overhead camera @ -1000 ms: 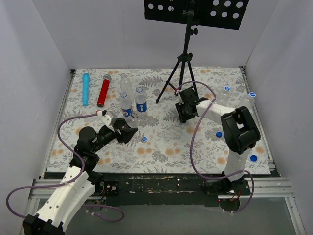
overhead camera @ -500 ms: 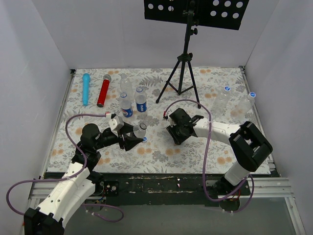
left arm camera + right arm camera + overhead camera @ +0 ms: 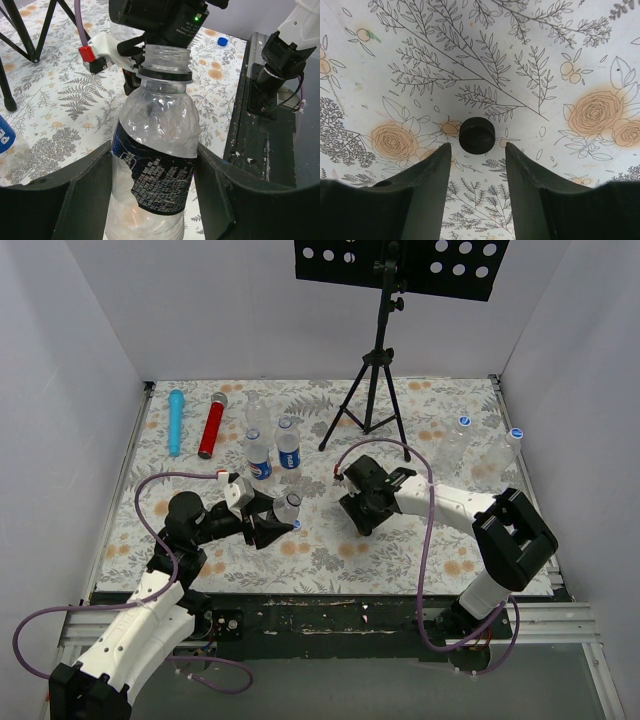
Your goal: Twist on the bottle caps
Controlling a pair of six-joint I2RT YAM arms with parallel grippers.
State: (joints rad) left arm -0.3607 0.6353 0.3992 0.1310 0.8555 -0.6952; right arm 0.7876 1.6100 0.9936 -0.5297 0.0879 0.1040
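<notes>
My left gripper [image 3: 268,526] is shut on a clear uncapped bottle [image 3: 285,508] with a dark label and holds it tilted toward the right arm. In the left wrist view the bottle [image 3: 155,165] fills the space between the jaws, with its open neck [image 3: 165,52] uppermost. My right gripper [image 3: 355,515] is open and points down at the cloth just right of that bottle. In the right wrist view a black cap [image 3: 477,135] lies on the cloth just beyond the open gripper [image 3: 477,150], untouched. A blue cap [image 3: 297,524] lies beside the held bottle.
Three bottles [image 3: 288,445] stand behind the left gripper. A blue cylinder [image 3: 176,420] and a red one [image 3: 212,426] lie at the back left. A tripod stand [image 3: 375,390] rises at the back middle. Two capped bottles [image 3: 463,430] stand at the right edge.
My right gripper has swung from the back middle toward the front over the black cap. My left gripper has carried the bottle a little to the right.
</notes>
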